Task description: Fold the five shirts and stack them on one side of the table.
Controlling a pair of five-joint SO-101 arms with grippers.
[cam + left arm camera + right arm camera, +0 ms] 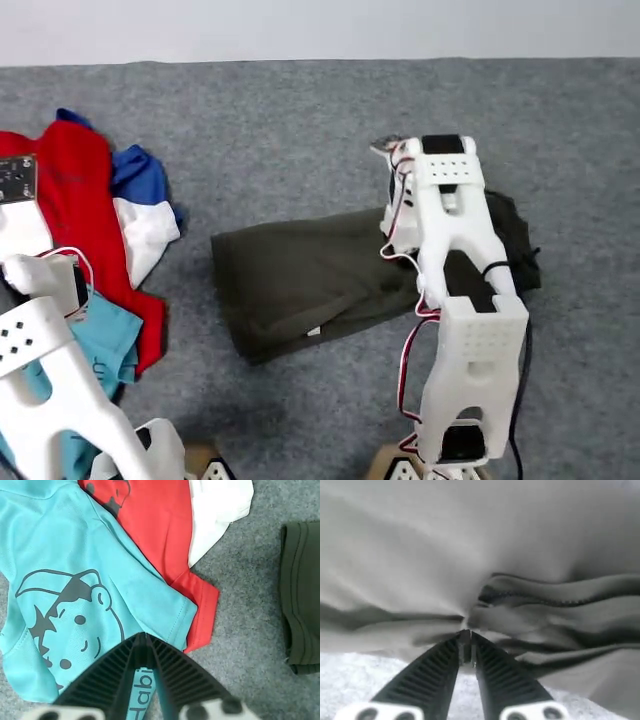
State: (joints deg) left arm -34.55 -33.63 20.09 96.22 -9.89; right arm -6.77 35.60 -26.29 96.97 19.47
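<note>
R gripper [465, 642] jaws together, pinching olive shirt [300, 275] edge. Shirt long axis 8–2 o'clock, bulk at 8 from grip. L gripper [145, 640] closed, empty, farther off.

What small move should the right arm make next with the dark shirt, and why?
Likely lift the right gripper slightly and draw the pinched edge over the olive shirt: its jaws look shut where fabric bunches, and the shirt lies as a long strip, not yet compact.
</note>
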